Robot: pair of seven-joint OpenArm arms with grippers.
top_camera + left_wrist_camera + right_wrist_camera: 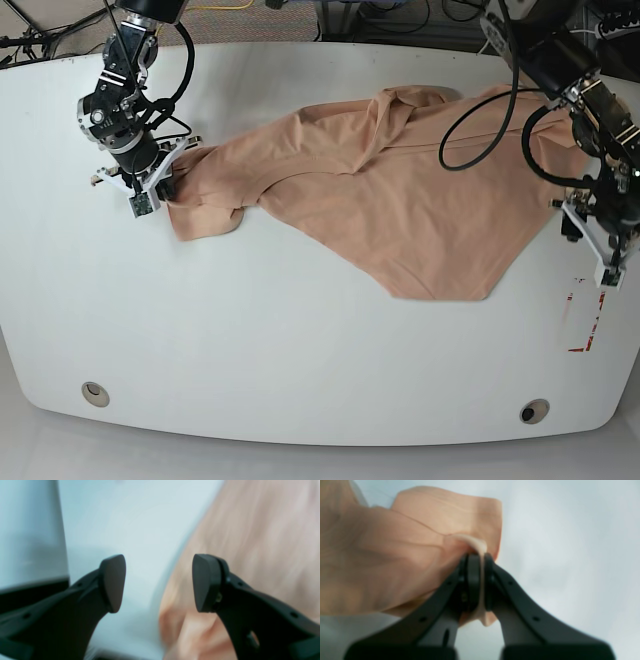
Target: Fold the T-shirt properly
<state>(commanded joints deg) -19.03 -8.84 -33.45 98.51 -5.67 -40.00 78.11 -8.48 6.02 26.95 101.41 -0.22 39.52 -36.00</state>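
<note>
A: Where was the T-shirt (380,190) at that point?

B: Spread crumpled across the far half of the white table (300,330), 1 sleeve bunched toward the side of the right gripper (478,562), the body reaching across to the other arm.

A: And the 2 grippers?

B: The right one had its jaws clamped on a fold of the peach cloth; its wrist view showed the fabric pinched between the pads and a tail of it hanging below. The left gripper (158,582) stood with its jaws wide apart and nothing between them, poised over the shirt's edge where cloth met table.

A: How would you have judged the shirt to handle?

B: Light and very soft, I thought. It draped and creased wherever it was lifted, so a pull at 1 point would have dragged wrinkles through the rest. It did not look slippery.

A: Where to take hold, then?

B: At a hem or seam, I reckoned, where doubled cloth gives the pads more to bite. The left needed the edge beneath it, so both arms could stretch the shirt flat.
</note>
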